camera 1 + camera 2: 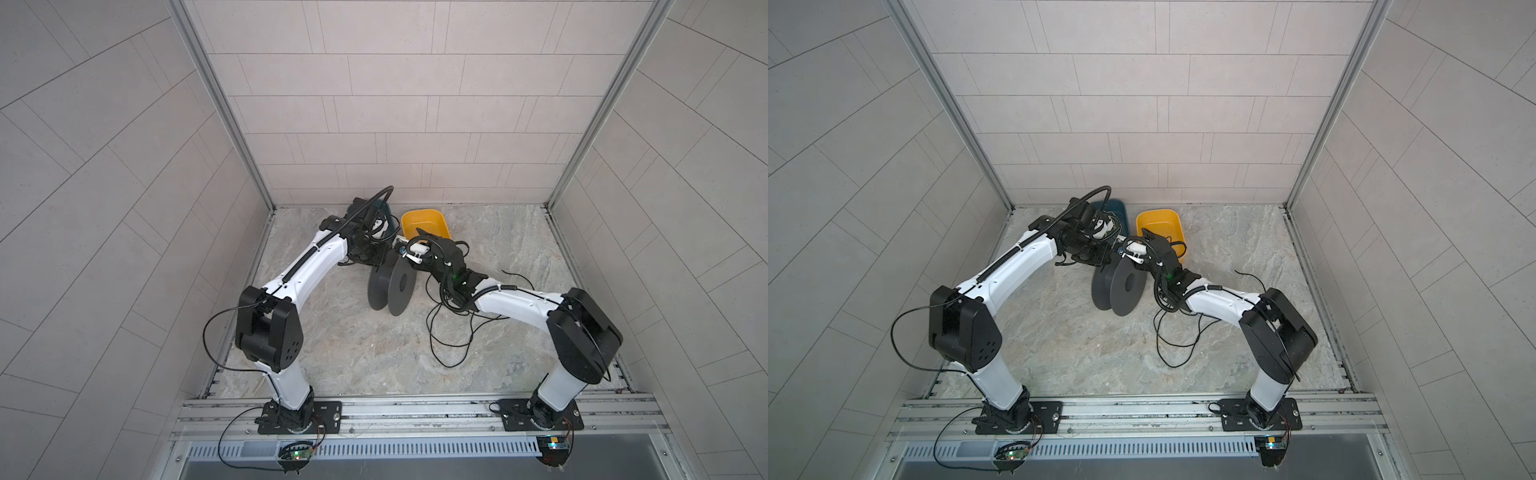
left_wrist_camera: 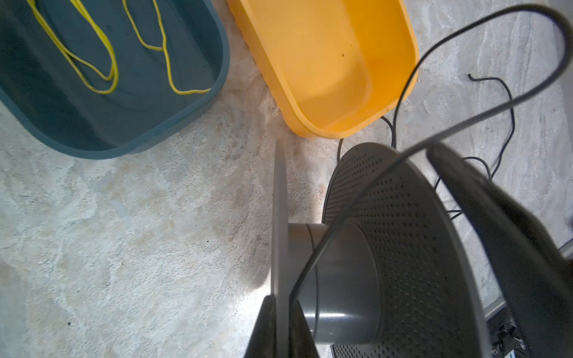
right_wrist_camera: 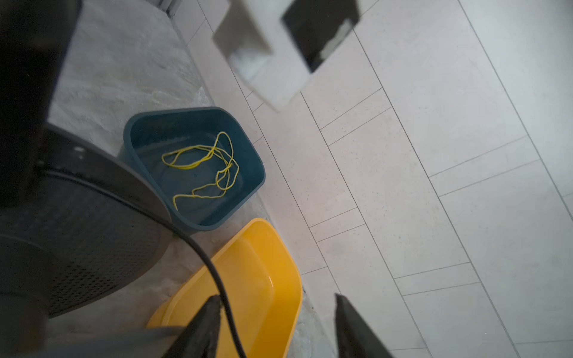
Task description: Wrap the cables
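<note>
I've got left fingers [image 2: 265, 334] clenched on spool [image 2: 347, 294] rim; right fingers [image 3: 201, 328] released, cable [image 3: 205, 262] slack beside one. Thin, limp, slippery: I'd pinch it just beyond them.

spool [image 1: 390, 286] stands before two bins [image 1: 422, 212], cable [image 2: 465, 127] lying to its right.

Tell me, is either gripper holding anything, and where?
Left gripper clamps the spool by its thin flange rim, black cable seemingly pinched alongside. Right gripper is open, holding nothing.
</note>
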Robot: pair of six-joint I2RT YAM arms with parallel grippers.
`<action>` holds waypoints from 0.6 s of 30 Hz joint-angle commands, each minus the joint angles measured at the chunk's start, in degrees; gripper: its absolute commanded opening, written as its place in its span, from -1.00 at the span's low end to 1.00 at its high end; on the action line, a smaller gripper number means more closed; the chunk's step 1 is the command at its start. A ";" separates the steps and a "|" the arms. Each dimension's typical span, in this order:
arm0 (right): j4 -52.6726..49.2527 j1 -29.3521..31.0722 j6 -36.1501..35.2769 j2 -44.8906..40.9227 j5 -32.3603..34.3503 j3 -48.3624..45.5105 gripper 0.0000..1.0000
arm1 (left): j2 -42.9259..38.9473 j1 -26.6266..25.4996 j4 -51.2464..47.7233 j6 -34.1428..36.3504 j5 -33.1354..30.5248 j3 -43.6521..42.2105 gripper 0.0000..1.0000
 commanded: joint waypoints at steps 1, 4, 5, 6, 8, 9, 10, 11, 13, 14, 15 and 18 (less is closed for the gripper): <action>-10.90 0.24 10.25 -7.07 -4.22 2.42 0.45 | -4.92 -0.21 -1.49 -0.91 0.17 2.69 -1.00; -16.96 0.81 14.41 -10.41 -5.19 4.79 0.50 | -7.25 -0.19 -1.90 -1.16 0.19 2.93 -1.00; -18.51 1.13 16.74 -11.58 -3.64 5.56 0.51 | -8.14 -0.20 -1.88 -1.04 -0.31 2.88 -1.00; -20.21 1.11 18.97 -12.57 -2.90 6.31 0.53 | -8.89 -0.20 -2.19 -0.81 -0.97 3.01 -1.00; -25.36 1.01 24.00 -14.83 -2.20 8.15 0.60 | -10.17 -0.24 -3.26 -0.38 -2.35 3.62 -1.00; -26.98 0.97 26.09 -15.66 -1.89 8.66 0.62 | -10.68 -0.17 -3.57 -0.16 -2.69 3.82 -1.00; -28.64 0.77 28.71 -16.89 -1.64 9.01 0.62 | -11.27 -0.14 -3.73 -0.12 -2.90 3.93 -1.00; -30.08 0.31 32.10 -18.23 -2.15 9.05 0.59 | -11.76 -0.14 -3.95 -0.12 -2.95 4.00 -1.00; -33.51 -1.34 39.06 -20.32 -4.98 9.71 0.57 | -12.69 -0.11 -4.25 -0.09 -2.77 4.02 -1.00; -35.93 -2.68 42.77 -21.01 -6.79 10.57 0.57 | -13.03 -0.11 -4.41 0.05 -2.69 4.02 -1.00; -38.35 -3.89 45.58 -21.30 -8.38 11.41 0.57 | -13.26 -0.14 -4.58 0.13 -2.90 4.10 -1.00; -45.07 -7.63 53.94 -22.09 -11.85 13.16 0.61 | -13.79 -0.19 -5.80 0.48 -3.43 5.05 -1.00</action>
